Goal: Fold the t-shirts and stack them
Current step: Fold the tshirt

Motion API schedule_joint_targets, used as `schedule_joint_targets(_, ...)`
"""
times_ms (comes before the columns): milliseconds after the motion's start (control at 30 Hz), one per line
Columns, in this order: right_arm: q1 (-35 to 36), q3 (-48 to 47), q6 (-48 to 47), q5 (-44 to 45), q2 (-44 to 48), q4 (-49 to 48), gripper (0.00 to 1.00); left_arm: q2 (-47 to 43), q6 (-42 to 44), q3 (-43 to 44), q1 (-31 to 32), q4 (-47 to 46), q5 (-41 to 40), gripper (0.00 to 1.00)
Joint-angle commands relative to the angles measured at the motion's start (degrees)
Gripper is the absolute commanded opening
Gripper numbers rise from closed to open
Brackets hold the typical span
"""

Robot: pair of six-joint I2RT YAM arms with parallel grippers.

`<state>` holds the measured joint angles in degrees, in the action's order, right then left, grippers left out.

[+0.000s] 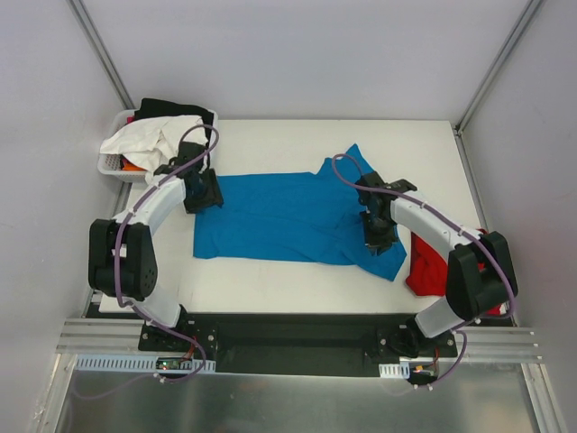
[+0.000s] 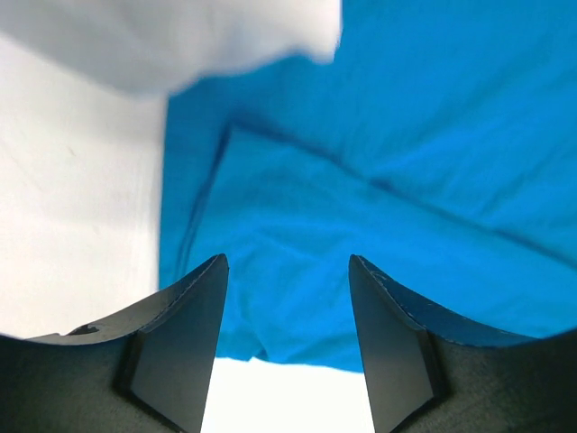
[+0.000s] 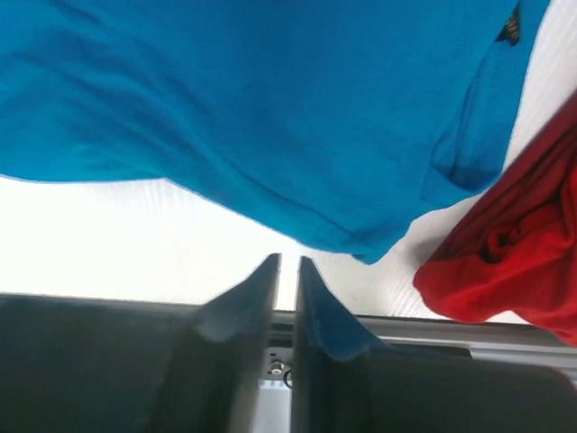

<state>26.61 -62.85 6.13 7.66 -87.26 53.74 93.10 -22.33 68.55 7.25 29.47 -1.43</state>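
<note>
Turquoise t-shirt (image 1: pixel 279 216): thin knit cloth, matt, lightly creased, with stitched hems. Red t-shirt (image 1: pixel 424 266): similar matt cloth. Table (image 1: pixel 297 144): white top, smooth, matt. Basket (image 1: pixel 110 165): white perforated plastic. White cloth (image 1: pixel 153 140) and black cloth (image 1: pixel 167 106): soft, matt fabric. Left gripper (image 2: pixel 288 266) fingers (image 2: pixel 180 352): dark plastic with a dull sheen. Front rail (image 1: pixel 99 338): bare ribbed metal, satin.

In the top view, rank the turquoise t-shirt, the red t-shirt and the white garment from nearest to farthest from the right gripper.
1. The turquoise t-shirt: spread mid-table, directly under the right gripper.
2. The red t-shirt: bunched just to that gripper's right, at the table's right edge.
3. The white garment: far off, heaped in the basket at the far left corner.
</note>
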Motion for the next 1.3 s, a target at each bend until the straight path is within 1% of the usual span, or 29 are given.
schedule_joint_targets(0, -2.61, -3.51, -0.42, -1.67, -2.99, -2.05, 0.23, -2.04, -1.76, -5.62, 1.8, 1.99, 3.98, 0.56)
schedule_joint_targets(33, -5.05, -3.86, -0.68, -2.64, -3.96, -2.66, 0.25, -1.87, -1.49, -5.45, 2.24, 1.99, 3.98, 0.56)
schedule_joint_targets(67, -6.3, -4.82, -0.94, -4.57, -4.66, -3.71, 0.25, -1.61, -1.14, -4.93, 2.77, 2.08, 3.98, 0.56)
schedule_joint_targets(133, -9.45, -6.4, -2.17, -5.72, -7.82, -4.43, 0.24, -0.03, -0.61, -2.48, 3.39, 2.78, 4.15, 0.57)
schedule_joint_targets(200, -10.87, -10.69, -4.1, -5.9, -11.94, -4.6, 0.25, 1.64, -0.61, 0.16, 3.39, 3.22, 4.16, 0.57)
schedule_joint_targets(267, -12.37, -14.39, -5.33, -6.69, -14.94, -3.99, 0.27, 4.8, -0.35, 4.9, 3.39, 4.44, 3.28, 0.58)
schedule_joint_targets(300, -13.07, -18.15, -5.77, -6.96, -16.17, -3.64, 0.31, 6.03, 0.0, 6.66, 3.39, 4.97, 2.67, 0.58)
schedule_joint_targets(333, -13.34, -20.1, -5.78, -7.22, -18.88, -3.29, 0.31, 8.83, 0.18, 10.25, 3.39, 5.59, 0.14, 0.58)
schedule_joint_targets(367, -13.6, -21.86, -5.78, -7.13, -20.04, -2.07, 0.31, 10.25, 0.35, 11.94, 3.3, 6.81, -0.84, 0.58)
schedule_joint_targets(400, -13.95, -25.27, -5.69, -8.96, -21.01, -1.53, 0.31, 11.83, 0.88, 15.43, 3.21, 7.35, -1.81, 0.58)
schedule_joint_targets(433, -13.87, -26.44, -5.78, -10.02, -22.67, -1.09, 0.31, 14.8, 1.23, 17.12, 3.21, 7.96, -2.43, 0.57)
schedule_joint_targets(500, -13.87, -28.02, -5.78, -11.61, -23.39, -0.91, 0.27, 17.02, 2.02, 21.07, 3.39, 9.11, -2.26, 0.56)
schedule_joint_targets(533, -13.78, -27.42, -5.17, -12.57, -22.96, -1.17, 0.22, 18.07, 2.02, 22.05, 3.48, 9.28, -1.74, 0.56)
schedule_joint_targets(567, -13.78, -26.54, -4.9, -12.84, -22.52, -1.44, 0.06, 18.43, 1.94, 22.76, 3.91, 9.2, -0.43, 0.57)
schedule_joint_targets(600, -13.69, -25.23, -4.55, -13.11, -21.9, -2.14, 0.01, 18.87, 1.94, 23.46, 4.26, 9.11, 0.19, 0.56)
schedule_joint_targets(633, -13.6, -21.82, -4.37, -13.72, -21.2, -3.54, 0.01, 18.87, 1.76, 23.55, 4.79, 9.2, 0.72, 0.56)
schedule_joint_targets(667, -13.6, -20.57, -4.37, -14.07, -20.93, -4.16, 0.01, 19.05, 1.24, 23.47, 5.84, 9.11, 0.9, 0.52)
schedule_joint_targets(700, -13.43, -19.17, -4.55, -14.42, -20.84, -4.69, 0.01, 19.14, 0.8, 22.68, 6.55, 9.11, 0.99, 0.42)
schedule_joint_targets(767, -13.25, -16.96, -4.99, -15.04, -20.41, -6.44, 0.01, 19.75, -0.25, 22.06, 7.69, 9.02, 1.17, 0.0)
schedule_joint_targets(900, -12.81, -18.62, -5.25, -16.18, -22.59, -8.47, 0.01, 21.94, -1.31, 22.75, 10.33, 9.02, 0.64, 0.0)
schedule_joint_targets(1100, -12.64, -24.86, -4.46, -19.78, -28.13, -9.88, 0.01, 27.03, -0.53, 28.47, 10.6, 9.2, -1.03, 0.0)
schedule_joint_targets(1267, -12.64, -26.01, -4.37, -21.28, -30.77, -10.58, 0.01, 30.21, 0.0, 28.92, 10.68, 9.02, -0.94, 0.0)
